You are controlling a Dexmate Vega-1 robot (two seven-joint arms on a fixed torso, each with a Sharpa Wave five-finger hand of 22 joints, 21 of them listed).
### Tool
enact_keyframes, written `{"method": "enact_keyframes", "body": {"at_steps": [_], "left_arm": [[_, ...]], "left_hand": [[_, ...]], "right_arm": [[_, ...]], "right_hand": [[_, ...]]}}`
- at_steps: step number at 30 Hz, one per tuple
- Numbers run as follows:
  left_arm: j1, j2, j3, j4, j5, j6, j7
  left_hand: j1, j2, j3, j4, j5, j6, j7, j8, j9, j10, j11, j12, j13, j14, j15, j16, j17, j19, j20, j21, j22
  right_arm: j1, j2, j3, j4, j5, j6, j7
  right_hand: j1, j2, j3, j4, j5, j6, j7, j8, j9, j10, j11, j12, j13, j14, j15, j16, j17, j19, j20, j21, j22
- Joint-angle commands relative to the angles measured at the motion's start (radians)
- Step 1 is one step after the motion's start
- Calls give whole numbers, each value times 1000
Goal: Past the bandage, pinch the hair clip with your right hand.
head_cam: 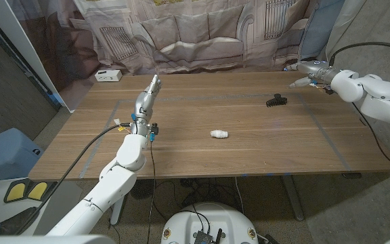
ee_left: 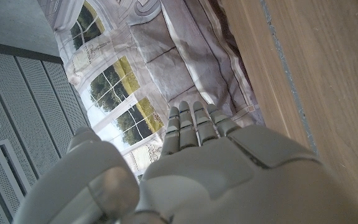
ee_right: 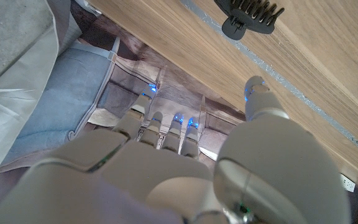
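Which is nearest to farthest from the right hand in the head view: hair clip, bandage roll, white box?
From the right hand, held above the table's far right:
1. Hair clip, black, on the table just inward of the hand.
2. Bandage roll, white, mid-table and nearer the robot.
3. White box, at the far left corner, beyond the raised left hand.

A small white box [head_cam: 107, 75] sits near the far left corner of the wooden table [head_cam: 181, 129] (printed curtain [head_cam: 195, 34] hangs behind it).
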Motion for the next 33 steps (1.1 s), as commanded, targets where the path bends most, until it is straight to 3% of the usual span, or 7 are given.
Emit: {"method": "enact_keyframes", "body": {"at_steps": [1, 6, 14, 18, 29, 33], "left_arm": [[8, -7, 2, 2, 10, -1, 10], [9, -14, 6, 5, 12, 1, 16], [7, -17, 14, -2, 21, 17, 24], [8, -18, 14, -2, 27, 13, 27], [15, -25, 16, 4, 25, 7, 34], [18, -27, 15, 8, 27, -3, 34]], "left_hand": [[2, 4, -5, -6, -2, 4, 0, 0, 5, 1, 1, -2, 1, 2, 0, -4, 1, -2, 4, -6, 4], [1, 3, -6, -6, -2, 7, 1, 0, 5, 1, 2, -2, 1, 2, 0, -4, 1, -2, 5, -7, 4], [-1, 3, -6, -6, -2, 7, 0, -1, 6, 3, 1, -2, 1, 3, 0, -4, 1, -3, 5, -8, 4], [-2, 3, -7, -5, -2, 9, 1, 0, 6, 2, 2, -3, 2, 2, 0, -4, 1, -4, 6, -9, 4], [-4, 2, -8, -6, -2, 10, 0, -1, 6, 3, 1, -4, 2, 1, 0, -5, 1, -6, 7, -11, 5], [-4, 2, -8, -6, -2, 11, 1, -1, 6, 4, 0, -4, 2, 1, 0, -5, 1, -7, 7, -11, 5]], "right_arm": [[66, 24, -30, 51, -7, 23, 86], [91, 39, -56, 68, -37, 25, 112], [131, 69, -89, 115, -57, 49, 132], [154, 83, -109, 137, -73, 60, 148], [203, 118, -154, 190, -93, 95, 179], [225, 129, -173, 191, -109, 82, 228]], "right_hand": [[19, -9, 13, 1, 5, -34, 12, -4, 3, -17, 1, -3, 1, -19, 2, -5, 4, -17, 4, -6, 5], [25, -16, 16, 3, 5, -60, 19, -4, 4, -48, 13, -9, 1, -33, 9, -6, 5, -19, 6, -6, 5], [35, -16, 21, 3, 4, -73, 22, -4, 4, -62, 11, -9, 0, -37, 3, -5, 5, -19, 8, -6, 5], [45, -19, 26, 3, 4, -48, 28, 12, 5, -69, 13, -5, -1, -41, 6, -4, 5, -20, 9, -6, 5], [57, -22, 34, 4, 3, -50, 22, 15, 7, -66, 9, 2, -1, -22, 4, 6, 5, -2, 8, 1, 5], [63, -23, 37, 4, 4, -47, 23, 17, 8, -62, 10, 5, -2, -12, 3, 9, 5, 6, 7, 4, 5]]}}
